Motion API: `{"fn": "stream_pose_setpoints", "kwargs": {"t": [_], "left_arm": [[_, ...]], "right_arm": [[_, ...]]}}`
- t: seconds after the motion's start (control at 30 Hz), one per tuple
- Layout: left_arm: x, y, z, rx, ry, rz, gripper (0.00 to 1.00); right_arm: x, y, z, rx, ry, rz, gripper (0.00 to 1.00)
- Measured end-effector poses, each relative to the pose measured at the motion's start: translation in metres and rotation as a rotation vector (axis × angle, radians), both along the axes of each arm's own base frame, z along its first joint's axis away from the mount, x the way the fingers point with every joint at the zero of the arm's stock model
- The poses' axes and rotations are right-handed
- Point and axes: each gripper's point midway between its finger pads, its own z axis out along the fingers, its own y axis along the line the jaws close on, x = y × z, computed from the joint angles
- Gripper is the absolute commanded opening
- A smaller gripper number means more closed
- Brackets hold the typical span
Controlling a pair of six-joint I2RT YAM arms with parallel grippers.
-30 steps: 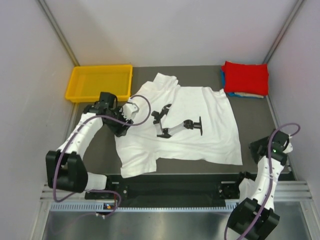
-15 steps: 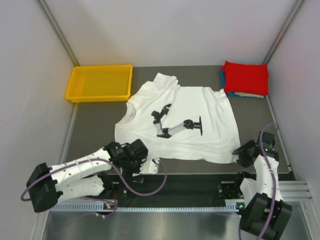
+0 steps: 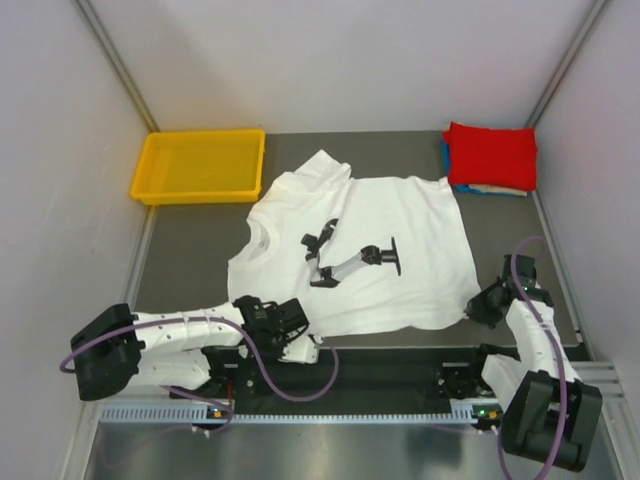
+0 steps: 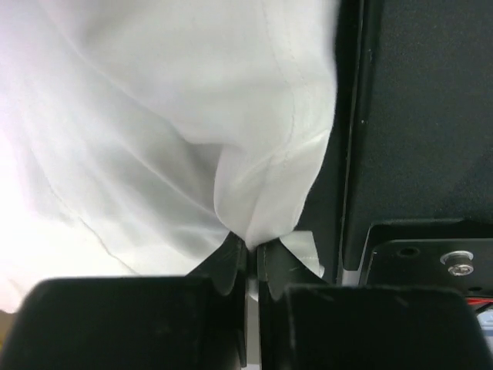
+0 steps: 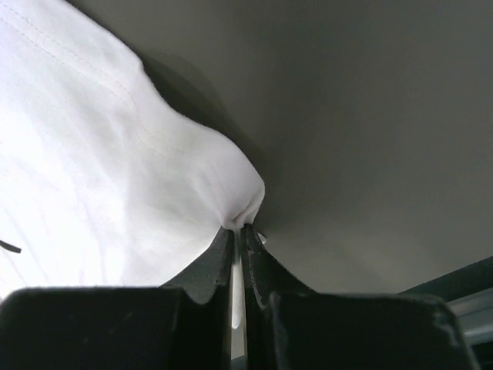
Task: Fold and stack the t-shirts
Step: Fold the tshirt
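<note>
Well, both pincers are closed on cloth. The left pincer [image 4: 252,250] pinches a small tuck of the white t-shirt [image 3: 420,270] at its near-left corner, right by the front edge of the table [image 3: 190,250], and the right pincer [image 5: 237,231] nips the near-right corner the same way. The shirt lies spread flat across the middle of the table, neck opening toward the left, black print facing up. The folded t-shirts [image 3: 490,155], red on top, sit in the far-right corner, well apart from it. The yellow tray [image 3: 200,134] stands in the far-left corner.

The step in hand looks like the first fold: bringing the near edge over to the far one. To do it well, raise both corners together and at one height, so the edge between them runs straight and lightly taut — not stretched. Both grips are thin, only a fold of fabric at the fingertips, so a jerk could pull one free. Carry the edge low over the print, lay it square on the far edge, and let go only once the cloth rests.
</note>
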Motion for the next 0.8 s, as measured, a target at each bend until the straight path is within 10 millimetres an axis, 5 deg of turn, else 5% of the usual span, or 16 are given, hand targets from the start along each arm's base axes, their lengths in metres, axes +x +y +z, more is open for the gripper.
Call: {"fn": "stream_pose_setpoints", "kwargs": {"t": [0.33,0.6,0.8], "left_arm": [[0.01,-0.001,0.012,-0.03,-0.006,0.041,0.0],[0.127,-0.03,0.099,-0.296,-0.172,0.254,0.0],[0.189,-0.029,0.086,-0.294,-0.108,0.34,0.0]], "right_arm": [[0.007,-0.008,0.019,-0.055,-0.01,0.051,0.0],[0.037,-0.004,0.039,-0.052,-0.031,0.209,0.0],[0.08,-0.002,0.049,-0.064,-0.036,0.331,0.0]]}}
